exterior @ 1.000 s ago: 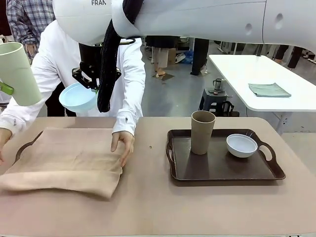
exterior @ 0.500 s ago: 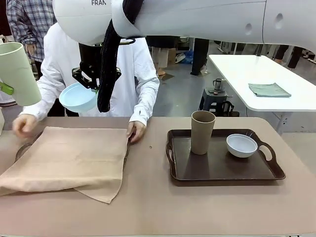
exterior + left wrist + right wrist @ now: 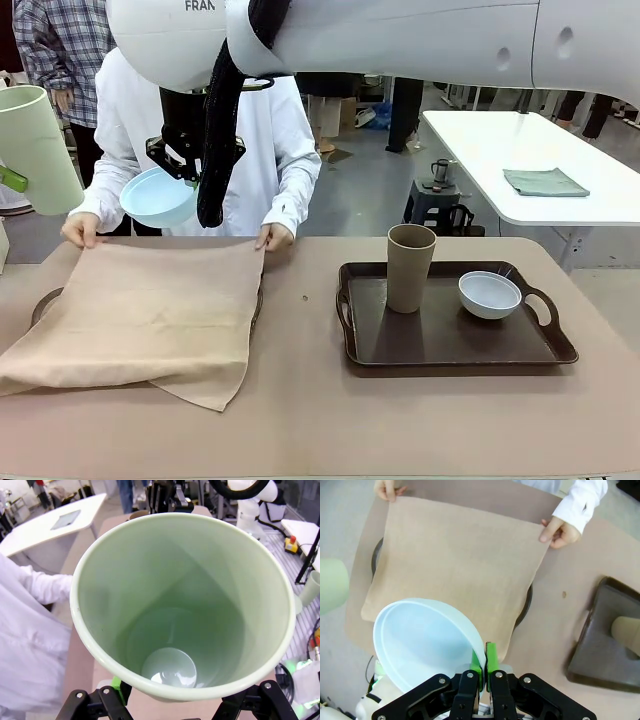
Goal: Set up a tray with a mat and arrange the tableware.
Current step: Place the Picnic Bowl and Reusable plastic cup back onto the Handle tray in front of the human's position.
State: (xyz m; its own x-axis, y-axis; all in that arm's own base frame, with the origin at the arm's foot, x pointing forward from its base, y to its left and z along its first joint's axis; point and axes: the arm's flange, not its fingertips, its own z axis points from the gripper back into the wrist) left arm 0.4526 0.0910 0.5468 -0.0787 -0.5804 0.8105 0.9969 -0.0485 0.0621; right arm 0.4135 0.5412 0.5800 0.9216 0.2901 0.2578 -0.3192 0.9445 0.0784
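Beige mat (image 3: 150, 310) drapes over the dark tray (image 3: 42, 303), its near edge uneven.

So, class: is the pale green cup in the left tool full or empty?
Empty. The left wrist view looks into the pale green cup: bare walls down to a shiny bottom, nothing inside.

The mat (image 3: 150, 310) lies bare over the tray on the left (image 3: 42, 303), yet one hand (image 3: 80, 230) pinches its far-left corner and the other hand (image 3: 273, 237) its far-right corner. The light blue bowl (image 3: 158, 196) hangs in the air above its far edge, and the pale green cup (image 3: 38, 150) hangs off its left side. On the dark rectangular tray (image 3: 450, 352) the brown cup (image 3: 410, 267) and the white bowl (image 3: 489, 295) fill the far half and the near half is bare, and the table (image 3: 300, 410) is bare between the two trays and along the near edge.
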